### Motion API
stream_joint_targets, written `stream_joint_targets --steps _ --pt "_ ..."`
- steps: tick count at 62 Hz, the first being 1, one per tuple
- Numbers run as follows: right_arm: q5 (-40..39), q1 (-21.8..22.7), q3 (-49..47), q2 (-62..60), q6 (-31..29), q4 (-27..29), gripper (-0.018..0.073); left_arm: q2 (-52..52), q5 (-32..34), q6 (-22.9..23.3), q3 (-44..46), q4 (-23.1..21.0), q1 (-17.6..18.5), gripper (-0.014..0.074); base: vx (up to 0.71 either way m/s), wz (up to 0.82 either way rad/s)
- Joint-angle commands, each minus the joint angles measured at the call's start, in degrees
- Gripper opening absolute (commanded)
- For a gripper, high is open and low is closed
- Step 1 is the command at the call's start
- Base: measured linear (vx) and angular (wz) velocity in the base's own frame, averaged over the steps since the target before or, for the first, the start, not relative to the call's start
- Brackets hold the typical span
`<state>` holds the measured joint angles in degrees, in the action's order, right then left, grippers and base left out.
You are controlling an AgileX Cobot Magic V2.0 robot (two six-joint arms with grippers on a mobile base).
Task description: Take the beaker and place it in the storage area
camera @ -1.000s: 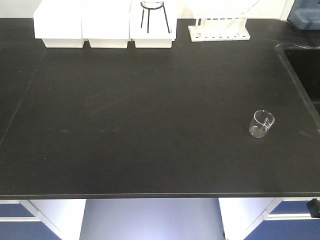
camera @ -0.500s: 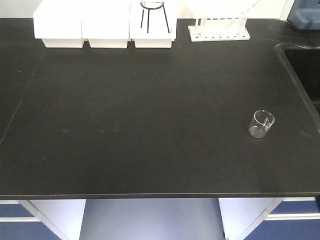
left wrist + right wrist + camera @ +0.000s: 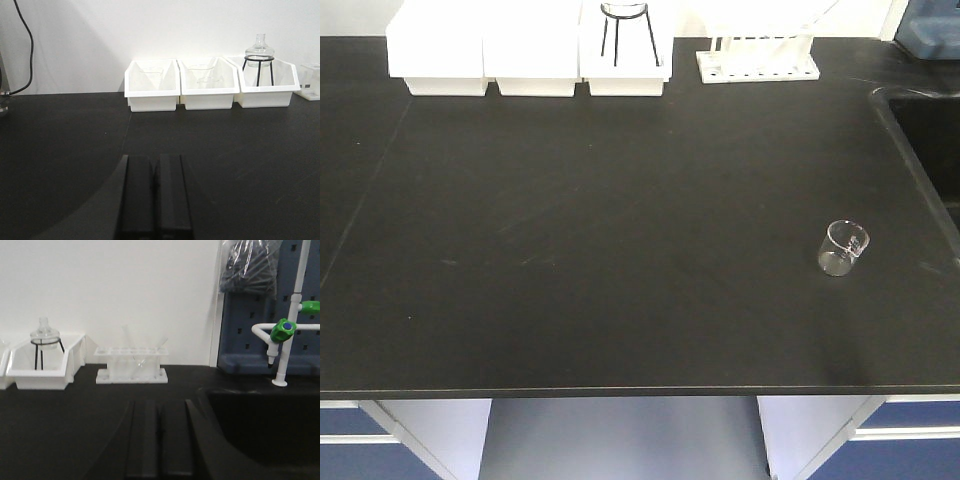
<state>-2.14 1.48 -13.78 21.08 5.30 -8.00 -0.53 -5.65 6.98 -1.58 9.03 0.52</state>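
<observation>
Beaker [image 3: 844, 248] front-right on benchtop [image 3: 620, 250]; bins [image 3: 525, 45] rear; sink [image 3: 932, 130] apparently right.

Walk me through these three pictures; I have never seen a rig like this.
It is a two-armed robot facing a black lab bench. The wide picture looks down on it from the front; the other two come from cameras on each wrist, looking along the shut left gripper and right gripper. A small glass beaker stands upright near the sink. Along the back sit white bins, a flask in a wire stand and a test-tube rack. Nothing is held.
</observation>
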Motion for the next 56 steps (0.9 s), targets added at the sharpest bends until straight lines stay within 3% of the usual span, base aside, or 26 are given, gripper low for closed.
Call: stream_joint_targets --steps 1,13,24,33,43,56 --pt "-9.6 0.4 -0.9 8.0 -0.6 -2.8 -0.0002 -0.8 4.5 0.6 1.2 -0.1 0.0 -0.0006 0.0 0.0" --pt "-30.3 0.4 3.6 26.2 -1.3 -2.9 0.0007 -0.8 4.5 0.6 1.2 -0.1 0.0 -0.0006 0.0 0.0" --pt "-40.0 0.4 4.0 42.0 -4.8 -2.7 0.0049 -0.8 4.5 0.6 1.2 -0.1 0.0 -0.0006 0.0 0.0" --pt "-50.3 0.4 4.0 52.5 -5.3 -0.9 0.0137 -0.8 4.5 0.6 1.2 -0.1 0.0 -0.0006 0.0 0.0" --pt "-56.0 0.4 4.0 59.7 -5.0 0.8 0.0281 -0.8 4.5 0.6 1.2 -0.1 0.0 -0.0006 0.0 0.0" --pt "-55.7 0.4 4.0 63.8 -3.7 -0.2 0.0461 -0.8 4.5 0.6 1.2 -0.1 0.0 -0.0006 0.0 0.0"
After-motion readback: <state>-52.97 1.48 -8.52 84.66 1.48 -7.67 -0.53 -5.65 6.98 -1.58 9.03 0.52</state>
